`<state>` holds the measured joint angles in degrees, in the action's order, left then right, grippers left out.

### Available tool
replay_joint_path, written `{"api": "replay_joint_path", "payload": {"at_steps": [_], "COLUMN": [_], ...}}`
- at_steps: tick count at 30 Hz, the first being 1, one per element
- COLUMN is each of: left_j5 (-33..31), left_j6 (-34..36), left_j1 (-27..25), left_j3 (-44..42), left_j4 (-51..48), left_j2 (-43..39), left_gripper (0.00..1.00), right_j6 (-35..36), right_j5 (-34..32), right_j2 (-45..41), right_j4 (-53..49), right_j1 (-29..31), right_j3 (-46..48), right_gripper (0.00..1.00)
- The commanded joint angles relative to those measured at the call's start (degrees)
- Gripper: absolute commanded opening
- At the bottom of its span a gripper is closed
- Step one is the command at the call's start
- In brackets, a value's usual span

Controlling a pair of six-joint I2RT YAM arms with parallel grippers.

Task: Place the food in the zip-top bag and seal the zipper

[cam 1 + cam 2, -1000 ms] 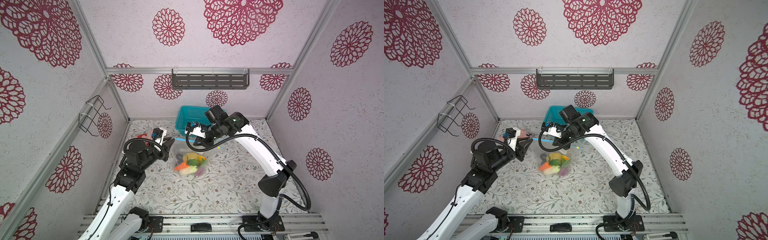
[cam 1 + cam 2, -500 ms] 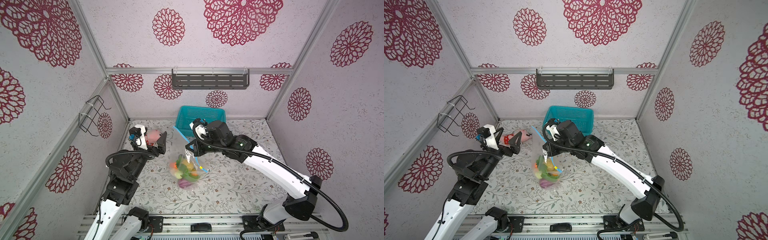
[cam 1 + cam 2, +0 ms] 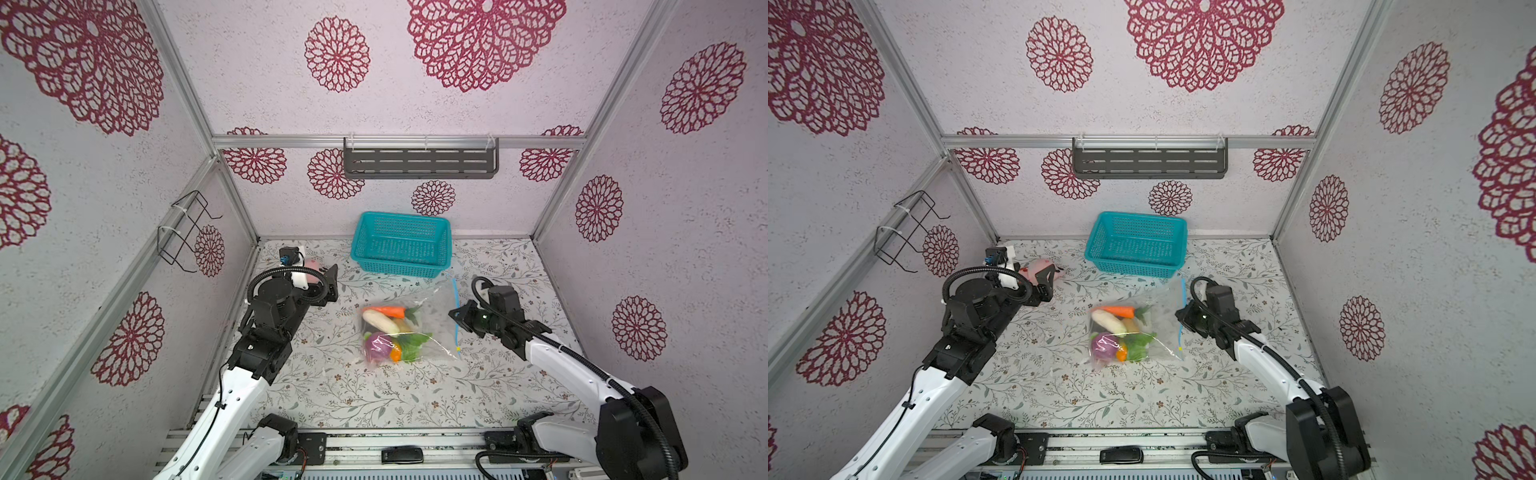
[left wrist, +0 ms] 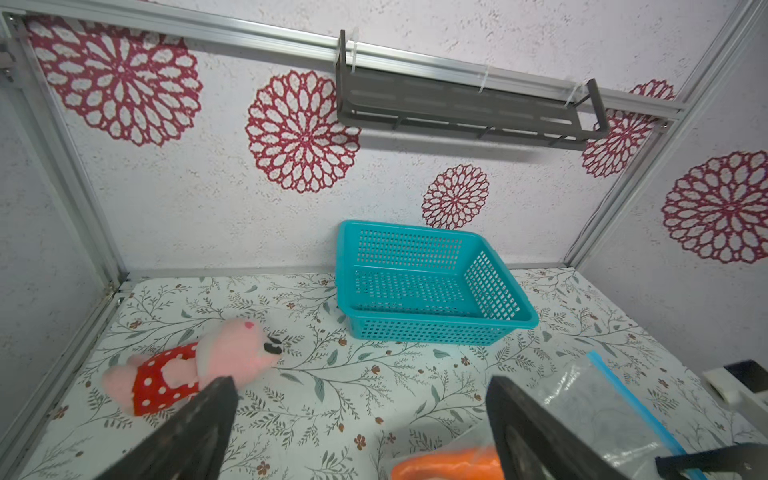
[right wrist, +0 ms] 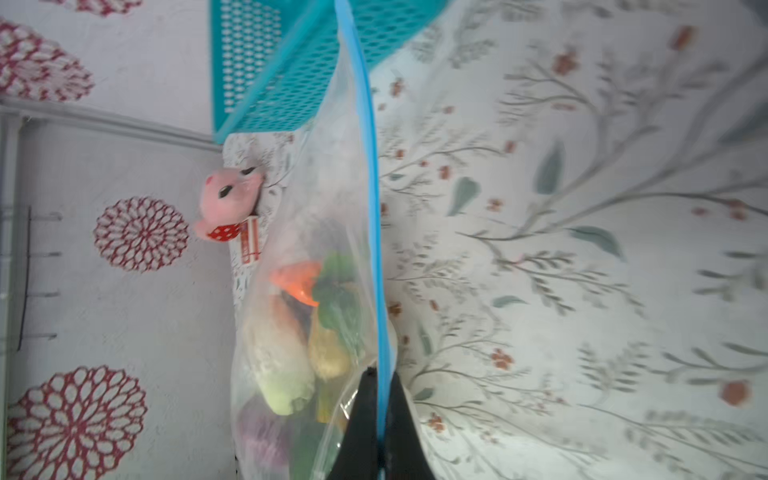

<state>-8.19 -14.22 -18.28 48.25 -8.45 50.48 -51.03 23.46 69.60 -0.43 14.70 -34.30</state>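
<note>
Right gripper tight on the zipper of the zip-top bag with food, left gripper wide, empty

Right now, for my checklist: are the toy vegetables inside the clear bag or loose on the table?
Inside. In a top view the carrot, purple onion and green leaves sit bunched within the clear bag; none lies loose.

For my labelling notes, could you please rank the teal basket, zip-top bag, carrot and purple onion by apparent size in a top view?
1. teal basket and zip-top bag: look about alike, unranked.
2. purple onion.
3. carrot, longer but thinner.
</note>
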Motion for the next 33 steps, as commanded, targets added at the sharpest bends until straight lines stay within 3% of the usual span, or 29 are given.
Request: {"api": "replay_joint_path", "payload": {"at_steps": [1,7,9,10,12,14,17,21,24,26,30,33], "left_j5": [-1.4,-4.47,-4.66,-3.7,-2.36,-1.76,-3.39,-1.17,8.49,7.48,7.39,7.66], "left_j6": [-1.13,1.1,2.73,4.37,5.02,4.73,5.88,11.35,10.06,9.41,10.11,9.91], "left_j1": [0.66,0.98,1.42,2.02,5.24,9.89,15.42,19.79,24.01,24.08,24.27,25.27], "left_j3": [-4.73,-11.09,-12.36,-12.6,-13.97,-15.66,-18.33,-24.29,-22.76,-24.37,-24.97,-26.48], "left_j4": [-1.99,-4.85,-5.98,-7.27,-8.09,-6.02,1.66,23.62,30.52,42.14,49.92,56.54], "left_j2": [-0.76,-1.1,-0.42,-0.18,1.06,3.16,7.13,14.23,21.52,25.09,28.62,32.78], "left_gripper": [0.97,0.97,0.97,0.97,0.97,0.99,1.0,0.99,0.97,0.97,0.97,0.97], "right_j6": [4.77,6.81,5.37,5.7,13.33,22.01,29.42,39.47,49.66,50.46,50.46,49.4], "right_j5": [8.62,12.13,14.4,14.72,13.24,7.21,-2.74,-13.34,-20.68,-21.95,-22.88,-23.33], "right_j2": [1.68,15.83,17.22,16.08,11.01,6.42,1.47,-4.29,-4.46,-2.13,4.9,12.97], "right_j4": [13.29,30.19,34.3,33.94,22.87,13.69,14.06,25.89,44.12,57.18,64.64,79.03], "right_j1": [-8.08,-16.71,-17.55,-17.83,-19.2,-19.99,-20.06,-19.39,-19.54,-19.32,-17.92,-17.06], "right_j3": [6.52,11.88,12.06,11.8,7.81,4.25,4.52,10.87,19.85,24.6,24.46,27.26], "right_gripper": [0.0,0.06,0.17,0.23,0.31,0.45,0.64,0.74,0.74,0.73,0.73,0.74]}}
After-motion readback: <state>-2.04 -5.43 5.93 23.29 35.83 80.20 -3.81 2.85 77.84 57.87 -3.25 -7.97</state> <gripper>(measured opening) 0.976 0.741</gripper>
